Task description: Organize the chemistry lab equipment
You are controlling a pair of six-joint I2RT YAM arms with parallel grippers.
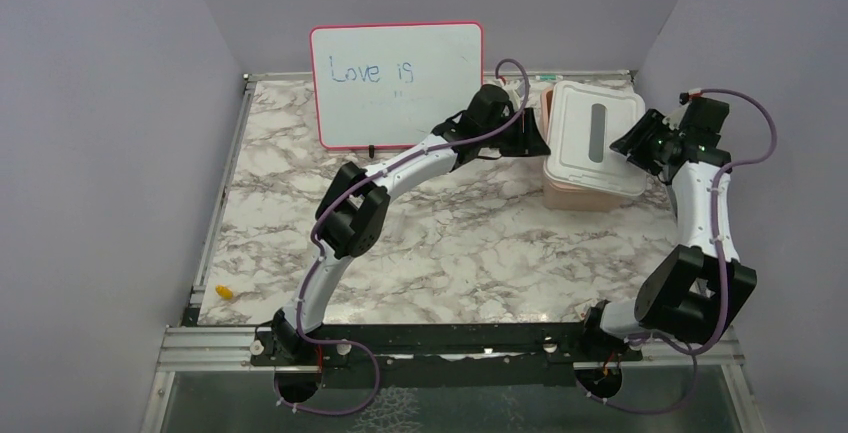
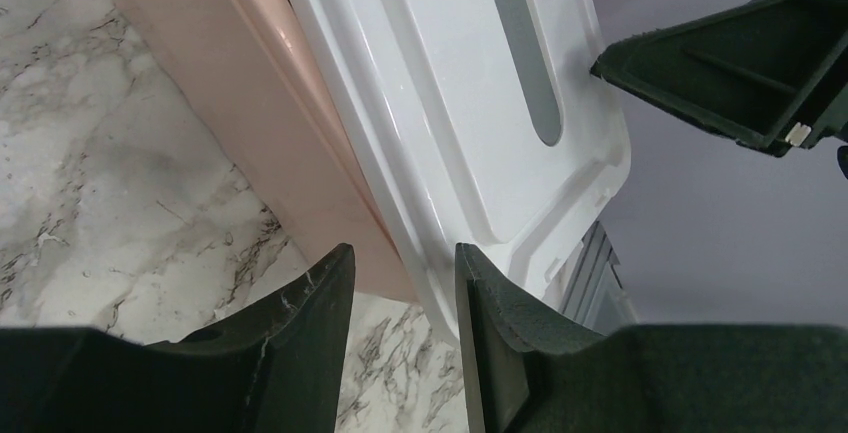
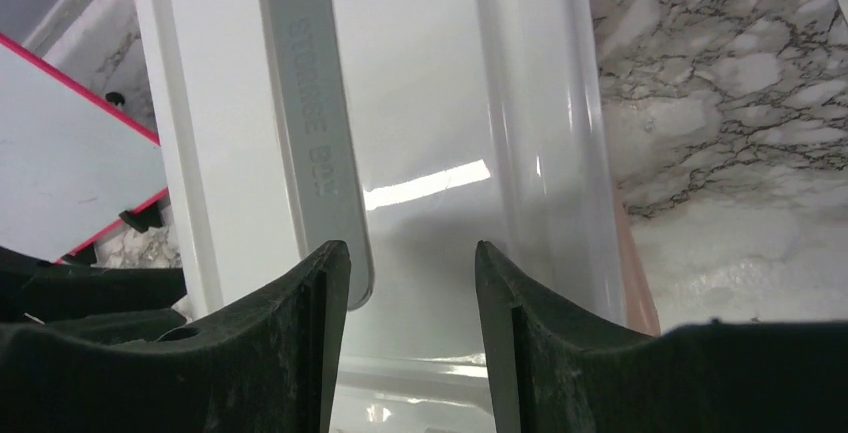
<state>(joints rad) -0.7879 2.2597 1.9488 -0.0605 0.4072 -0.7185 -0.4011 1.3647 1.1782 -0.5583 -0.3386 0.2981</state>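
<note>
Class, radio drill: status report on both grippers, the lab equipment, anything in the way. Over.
Left gripper open at the white lid's edge. Right gripper open over the lid. No lab equipment in view. Lid sits on pink box, only partly covering it.

My top camera sits high behind my bases, looking down and forward over the whole marble table (image 1: 450, 243), while the wrist cameras peer very close past my left fingers (image 2: 300, 343) and right fingers (image 3: 290, 343) at the white lid (image 1: 595, 138), shared by all three views.
</note>
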